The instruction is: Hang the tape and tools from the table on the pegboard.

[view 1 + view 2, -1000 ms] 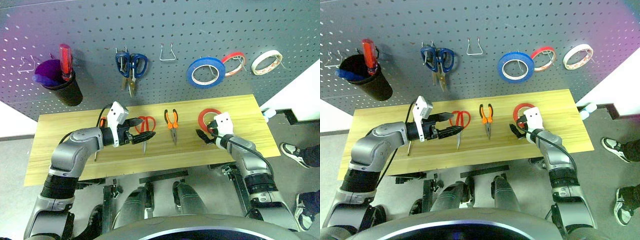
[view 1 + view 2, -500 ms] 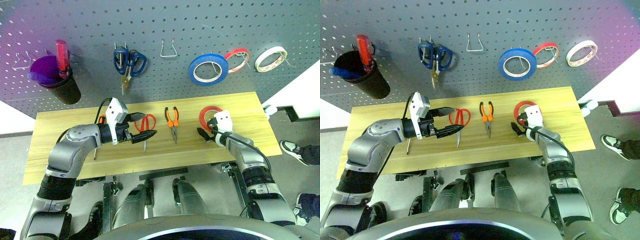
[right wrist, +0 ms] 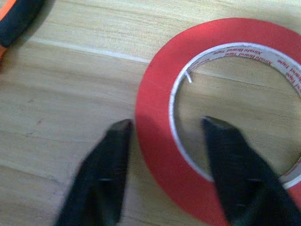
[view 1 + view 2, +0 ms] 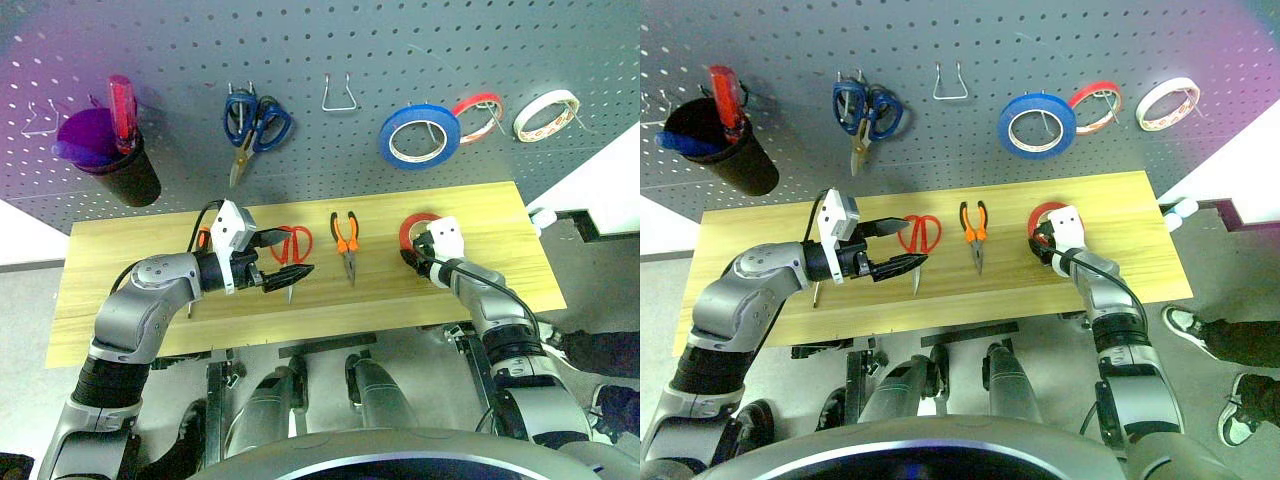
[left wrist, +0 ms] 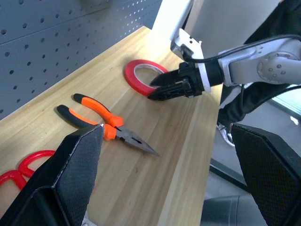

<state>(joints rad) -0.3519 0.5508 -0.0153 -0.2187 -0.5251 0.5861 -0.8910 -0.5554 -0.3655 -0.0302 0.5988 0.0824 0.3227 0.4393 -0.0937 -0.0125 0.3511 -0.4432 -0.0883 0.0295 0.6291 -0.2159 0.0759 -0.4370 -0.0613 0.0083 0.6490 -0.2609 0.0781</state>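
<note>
While your right claw [image 3: 162, 136] sits low on the counter [image 4: 480, 290], its two black fingers straddle the near wall of the red tape [image 3: 160, 155]: one finger stands inside the ring, the other just outside it, with the band between them. You can see a sliver of wood on either side of the band, so whether they pinch it yet is hard to call. The tape lies flat on the counter, right at that claw's tip. Over on your left, the left claw [image 4: 290, 257] hangs above the counter with its fingers spread wide and nothing between them. Directly under its tips lie the red-handled scissors [image 4: 293, 246]; the orange-and-black pliers [image 4: 345, 238] rest just beyond, between your two claws. Behind the left wrist, an orange screwdriver handle [image 4: 204, 240] peeks out. Up past both claws, the pegboard [image 4: 400, 40] carries a blue roll [image 4: 419, 136] beside a bare silver hook [image 4: 339, 95].
</note>
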